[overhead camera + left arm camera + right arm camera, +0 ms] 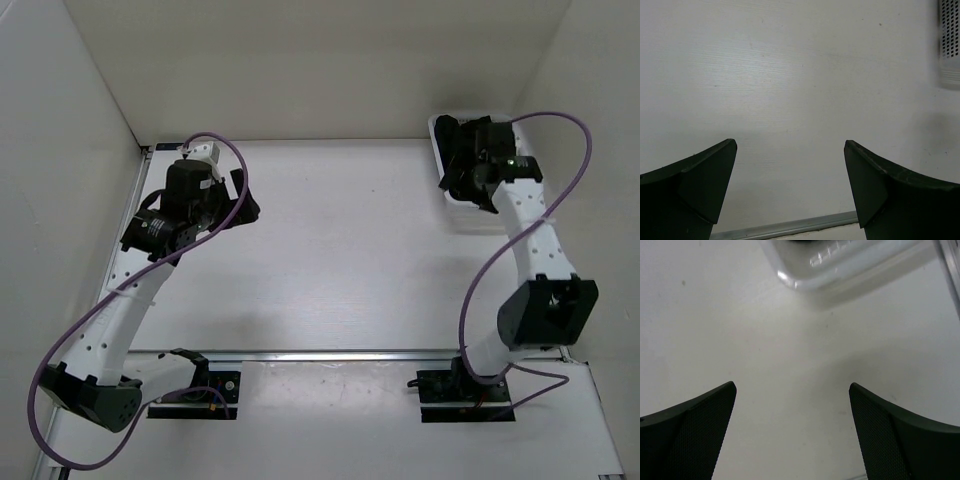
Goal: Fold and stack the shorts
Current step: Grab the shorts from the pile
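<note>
The shorts appear in the overhead view only as a crumpled black mass in the white mesh basket at the upper right of the frame. Their fabric looks plain, dark and soft. The right arm's black wrist covers much of them, so their outline and the drawstring cannot be made out.

The right gripper hovers at the basket's near left side. In its wrist view, the fingers are spread wide with nothing between them, over bare white table, and the basket's glossy corner lies at the top of the frame.

The left gripper sits at the left of the overhead view, well apart from the basket. Its jaws are also spread and empty over the table, with the perforated basket wall at the upper right edge
</note>
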Robot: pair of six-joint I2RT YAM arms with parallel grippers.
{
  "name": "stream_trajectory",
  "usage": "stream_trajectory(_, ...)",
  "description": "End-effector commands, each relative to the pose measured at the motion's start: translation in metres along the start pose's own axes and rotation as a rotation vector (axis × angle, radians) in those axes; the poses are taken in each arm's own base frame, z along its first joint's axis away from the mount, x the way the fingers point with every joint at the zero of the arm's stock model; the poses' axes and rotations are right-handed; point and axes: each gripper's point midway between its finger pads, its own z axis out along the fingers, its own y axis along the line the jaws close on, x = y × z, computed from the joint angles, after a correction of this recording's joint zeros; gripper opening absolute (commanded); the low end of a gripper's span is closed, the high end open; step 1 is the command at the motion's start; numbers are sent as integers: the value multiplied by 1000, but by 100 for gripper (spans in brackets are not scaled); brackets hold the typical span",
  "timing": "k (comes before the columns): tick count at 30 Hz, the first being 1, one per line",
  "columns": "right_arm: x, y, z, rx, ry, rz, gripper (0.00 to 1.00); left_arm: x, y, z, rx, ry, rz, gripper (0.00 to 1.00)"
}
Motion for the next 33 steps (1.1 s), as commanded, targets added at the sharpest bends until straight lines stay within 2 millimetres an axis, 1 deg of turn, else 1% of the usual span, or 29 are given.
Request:
stream_trajectory(1, -48, 8, 18, -78, -23, 29, 98, -20, -7, -4, 7, -49, -9, 100)
stream_trajectory(2, -53, 0, 40, -56, 12, 54, 98, -20, -5, -3, -1, -53, -9, 100)
stream_trajectory(3, -72, 4, 42, -84, -7, 83, 98, -24, -4, -2, -13, -61, -9, 100)
stream_trajectory(4, -81, 4, 50, -92, -4, 97, 98, -23, -2, 3, -31, -53, -8, 100)
stream_trajectory(5, -84, -5, 79, -79, 35, 137, 98, -24, 0, 3, -42, -58, -8, 100)
stream_trajectory(6, -105, -2, 83, -101, 5, 176, 98, -24, 1, 10, -57, -49, -6, 100)
stream_trajectory(7, -113, -2, 93, -110, 6, 185, 98, -27, 0, 12, -57, -48, 6, 100)
stream_trajectory(8, -110, -7, 124, -110, 60, 218, 98, -29, 1, 15, -70, -50, 6, 100)
stream_trajectory(9, -130, 0, 127, -126, 20, 238, 98, -28, 1, 22, -78, -35, 19, 100)
stream_trajectory(10, -125, -7, 159, -103, 56, 248, 98, -29, 0, 25, -80, -30, 20, 100)
stream_trajectory(11, -128, -5, 171, -103, 56, 262, 98, -28, 3, 29, -97, -25, 22, 100)
stream_trajectory(12, -152, -4, 172, -119, 2, 278, 98, -26, 5, 36, -114, -12, 25, 100)
stream_trajectory(13, -142, -3, 201, -116, 41, 279, 98, -24, 5, 39, -118, -4, 16, 100)
stream_trajectory(14, -144, -2, 211, -117, 40, 293, 98, -26, 9, 39, -137, -14, 16, 100)
stream_trajectory(15, -147, -8, 229, -101, 28, 320, 98, -25, 11, 43, -154, -9, 9, 100)
stream_trajectory(16, -152, -9, 239, -95, 4, 331, 98, -26, 13, 43, -165, -15, 10, 100)
stream_trajectory(19, -155, -19, 271, -63, -44, 383, 89, -29, 21, 51, -211, -25, -3, 100)
stream_trajectory(20, -155, -21, 276, -57, -52, 384, 86, -31, 20, 53, -211, -25, -3, 100)
stream_trajectory(21, -148, -22, 287, -51, -39, 393, 82, -29, 21, 56, -215, -15, 9, 100)
stream_trajectory(22, -148, -22, 289, -52, -41, 393, 76, -31, 20, 58, -215, -15, 9, 100)
stream_trajectory(23, -155, -21, 287, -60, -59, 393, 59, -31, 20, 58, -215, -15, 9, 100)
stream_trajectory(25, -155, -18, 284, -71, -59, 401, 26, -33, 19, 60, -215, -16, 18, 100)
stream_trajectory(26, -170, -15, 269, -90, -99, 401, 5, -31, 20, 63, -219, -6, 20, 100)
stream_trajectory(27, -172, -12, 259, -86, -112, 385, 0, -34, 18, 62, -216, -14, 18, 100)
stream_trajectory(28, -181, -11, 248, -96, -138, 368, 0, -33, 16, 62, -205, -9, 18, 100)
stream_trajectory(29, -192, -4, 221, -106, -174, 352, 0, -33, 15, 62, -196, -5, 17, 100)
stream_trajectory(31, -207, 3, 188, -134, -230, 311, 0, -30, 10, 63, -166, 10, 16, 100)
stream_trajectory(32, -222, 11, 152, -165, -286, 305, 0, -28, 8, 60, -153, 14, 15, 100)
stream_trajectory(33, -232, 13, 132, -179, -326, 291, 0, -26, 8, 56, -141, 14, 14, 100)
